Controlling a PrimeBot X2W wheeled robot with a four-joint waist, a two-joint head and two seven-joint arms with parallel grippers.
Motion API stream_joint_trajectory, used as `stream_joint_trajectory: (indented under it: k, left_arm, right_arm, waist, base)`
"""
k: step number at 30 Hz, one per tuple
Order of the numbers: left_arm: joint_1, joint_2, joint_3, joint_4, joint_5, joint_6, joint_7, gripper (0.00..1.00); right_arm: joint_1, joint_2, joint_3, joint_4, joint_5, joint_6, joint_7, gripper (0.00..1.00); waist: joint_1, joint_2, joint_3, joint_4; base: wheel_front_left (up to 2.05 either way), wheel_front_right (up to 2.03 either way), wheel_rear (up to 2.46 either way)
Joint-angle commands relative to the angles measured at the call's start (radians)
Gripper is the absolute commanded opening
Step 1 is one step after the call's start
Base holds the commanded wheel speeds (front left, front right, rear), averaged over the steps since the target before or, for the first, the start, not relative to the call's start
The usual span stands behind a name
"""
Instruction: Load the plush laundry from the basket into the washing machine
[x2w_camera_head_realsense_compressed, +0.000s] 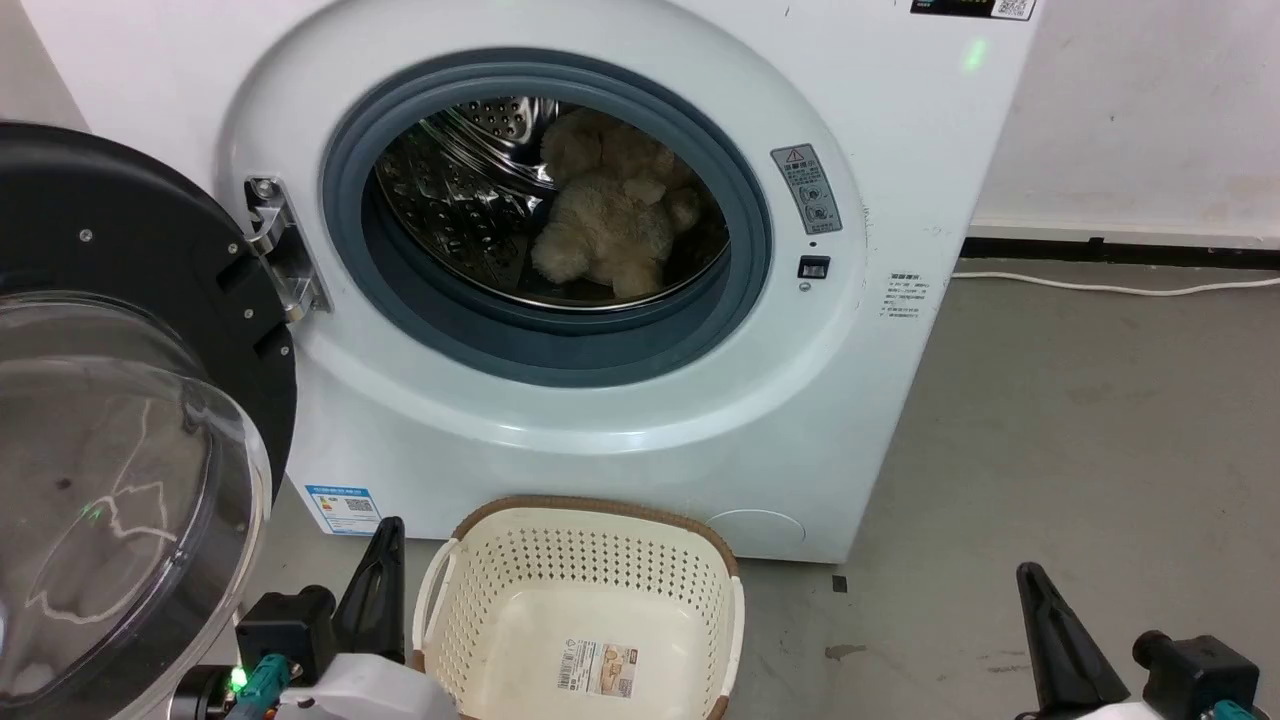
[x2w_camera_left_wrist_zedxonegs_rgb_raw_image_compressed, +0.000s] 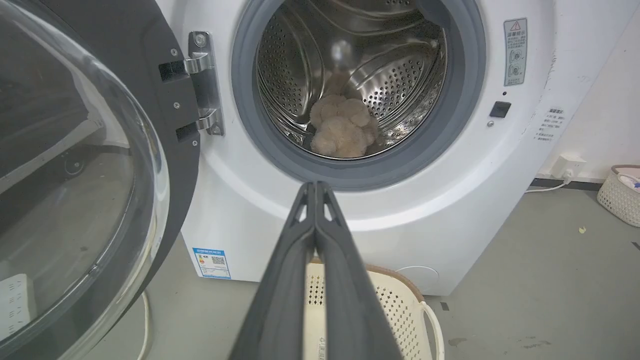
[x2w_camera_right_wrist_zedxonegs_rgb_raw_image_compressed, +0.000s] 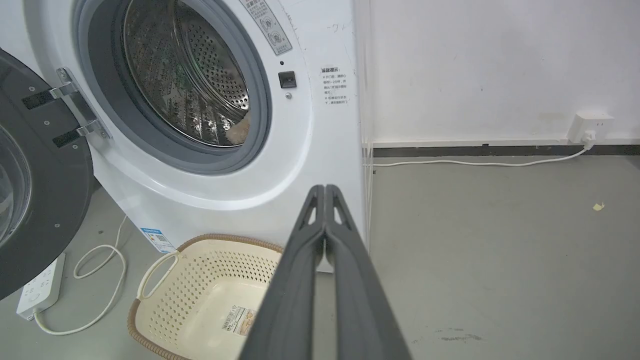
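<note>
Status of both pincers: the left gripper (x2w_camera_left_wrist_zedxonegs_rgb_raw_image_compressed: 315, 186) has its two fingers pressed together at the tips, with nothing pinched and nothing touched. The right gripper (x2w_camera_right_wrist_zedxonegs_rgb_raw_image_compressed: 325, 188) is in the same condition, tips closed on each other and clear of all objects.

I locate the plush laundry (x2w_camera_head_realsense_compressed: 610, 225) inside the drum (x2w_camera_head_realsense_compressed: 450, 200) of the washing machine (x2w_camera_head_realsense_compressed: 620, 450), lying low in the drum, right of centre. In the head view its long axis runs roughly from 12 o'clock to 6 o'clock, with a smaller rounded lump at the 12 o'clock end and the bulkier mass at the 6 o'clock end. I cannot tell which end is the head.

The basket (x2w_camera_head_realsense_compressed: 580, 560) stands on the floor (x2w_camera_head_realsense_compressed: 1080, 430) at 6 o'clock from the machine's opening, just beside the front panel, with its label sticker (x2w_camera_head_realsense_compressed: 600, 668) exposed on the inside bottom. The door (x2w_camera_head_realsense_compressed: 130, 230) hangs open at 9 o'clock, its bubble window (x2w_camera_head_realsense_compressed: 100, 480) bulging toward the head camera.

The floor is grey and scuffed. In the right wrist view a white wall (x2w_camera_right_wrist_zedxonegs_rgb_raw_image_compressed: 475, 65) stands at 3 o'clock from the machine. A white cable (x2w_camera_right_wrist_zedxonegs_rgb_raw_image_compressed: 475, 162) runs along the wall's base to a socket (x2w_camera_right_wrist_zedxonegs_rgb_raw_image_compressed: 592, 125), and a power strip (x2w_camera_right_wrist_zedxonegs_rgb_raw_image_compressed: 37, 292) lies below the door.
</note>
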Motion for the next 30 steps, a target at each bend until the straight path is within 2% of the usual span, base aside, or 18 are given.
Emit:
stream_joint_trajectory:
  k: [1,30]
  left_arm:
    - [-0.004,-0.003,0.005,-0.006,0.011,-0.006,0.005,0.00]
    - [-0.009,-0.029,0.035,-0.019,0.073,-0.018,0.036,0.00]
  right_arm:
    - [-0.020,-0.001,0.002,-0.004,-0.011,0.000,0.004,0.00]
    - [-0.051,-0.001,0.008,-0.010,-0.060,0.000,0.039,0.00]
  waist:
    - [-0.0001,0.0000,0.000,0.000]
    - [-0.0001,0.0000,0.004,0.000]
  base:
    - [0.00,0.00,0.00]
    - [0.00,0.00,0.00]
